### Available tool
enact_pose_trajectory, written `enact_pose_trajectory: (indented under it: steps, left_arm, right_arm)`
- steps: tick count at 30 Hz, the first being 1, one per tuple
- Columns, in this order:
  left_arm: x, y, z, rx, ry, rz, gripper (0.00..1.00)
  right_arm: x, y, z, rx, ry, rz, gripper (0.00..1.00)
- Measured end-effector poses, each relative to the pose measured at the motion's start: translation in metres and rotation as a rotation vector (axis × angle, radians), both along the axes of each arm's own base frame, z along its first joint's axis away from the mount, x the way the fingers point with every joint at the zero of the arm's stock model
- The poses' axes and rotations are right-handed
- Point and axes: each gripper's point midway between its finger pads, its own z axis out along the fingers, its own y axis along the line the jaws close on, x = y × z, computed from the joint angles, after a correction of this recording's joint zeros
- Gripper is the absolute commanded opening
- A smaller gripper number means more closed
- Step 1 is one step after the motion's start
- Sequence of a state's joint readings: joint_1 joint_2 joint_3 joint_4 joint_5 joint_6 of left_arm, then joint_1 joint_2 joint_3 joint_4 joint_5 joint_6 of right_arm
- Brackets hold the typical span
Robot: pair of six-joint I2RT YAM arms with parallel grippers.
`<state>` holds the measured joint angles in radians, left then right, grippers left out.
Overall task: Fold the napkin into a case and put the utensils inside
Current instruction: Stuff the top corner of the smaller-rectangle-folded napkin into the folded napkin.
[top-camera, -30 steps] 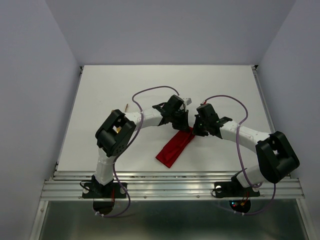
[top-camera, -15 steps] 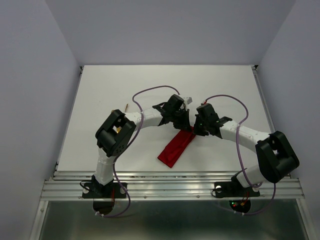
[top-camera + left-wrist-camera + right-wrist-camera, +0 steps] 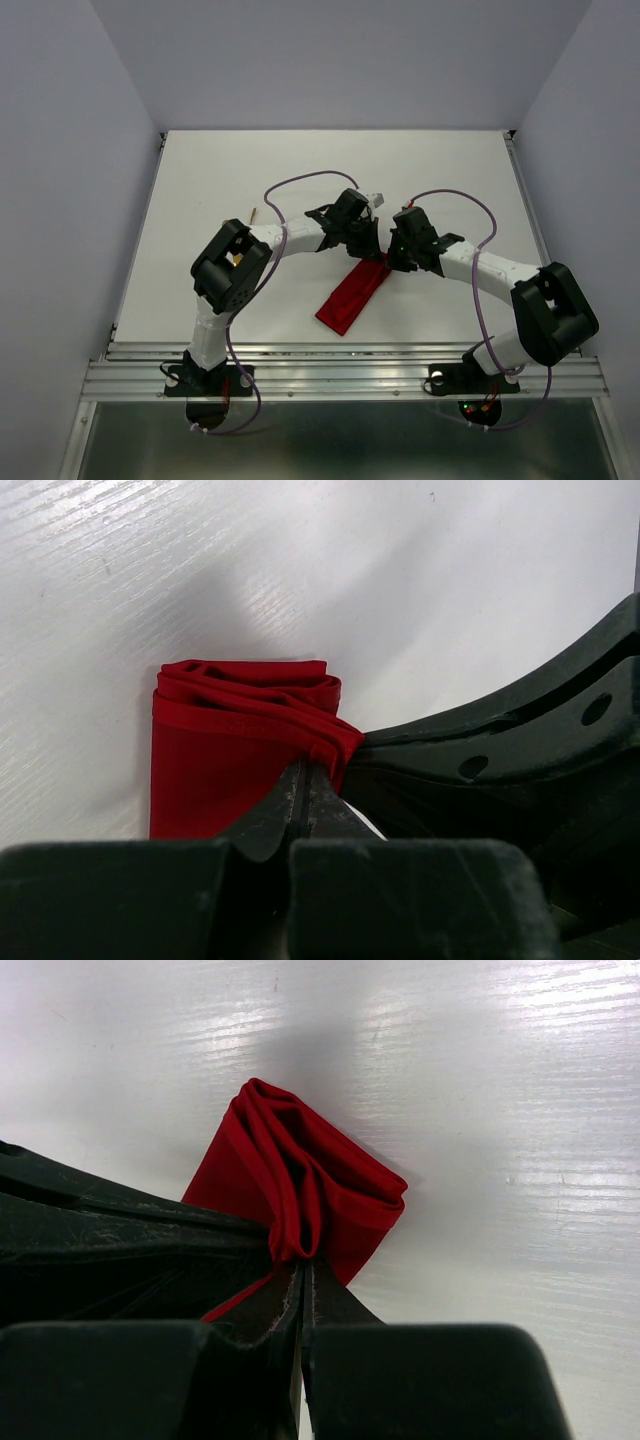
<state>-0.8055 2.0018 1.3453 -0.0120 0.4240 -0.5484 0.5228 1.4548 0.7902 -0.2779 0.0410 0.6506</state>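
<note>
The red napkin (image 3: 352,295) lies as a narrow folded strip slanting across the middle of the white table (image 3: 200,180). Both grippers meet at its far end. My left gripper (image 3: 368,252) is shut on one corner of that end, pinching the layered cloth (image 3: 240,740) at its fingertips (image 3: 305,772). My right gripper (image 3: 392,260) is shut on the neighbouring corner, where the cloth (image 3: 310,1190) bunches into folds above the gripper (image 3: 303,1260). Of the utensils, only a slim tip and a few gold bits show around the left arm; the rest is hidden under it.
The right gripper's black body (image 3: 500,750) fills the right of the left wrist view, close against the left one. Purple cables (image 3: 300,182) arch over both arms. A metal rail (image 3: 340,370) runs along the near table edge.
The strip's near end has slid a little to the right, and the cloth looks slightly shorter. Both grippers have stayed shut at the far end and barely moved.
</note>
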Motion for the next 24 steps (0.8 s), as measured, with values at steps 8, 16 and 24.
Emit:
enact_pose_trajectory:
  steps: [8, 16, 24]
  left_arm:
    - [-0.003, -0.004, -0.011, 0.009, 0.026, -0.018, 0.00]
    - [-0.011, -0.004, -0.034, 0.041, 0.071, -0.034, 0.00]
    - [-0.011, -0.004, -0.035, 0.041, 0.073, -0.036, 0.00]
  right_arm:
    - [-0.001, -0.001, -0.001, -0.005, 0.007, 0.000, 0.01]
    - [-0.001, -0.003, -0.001, -0.006, 0.007, -0.003, 0.01]
    - [-0.001, -0.003, -0.001, -0.006, 0.006, -0.001, 0.01]
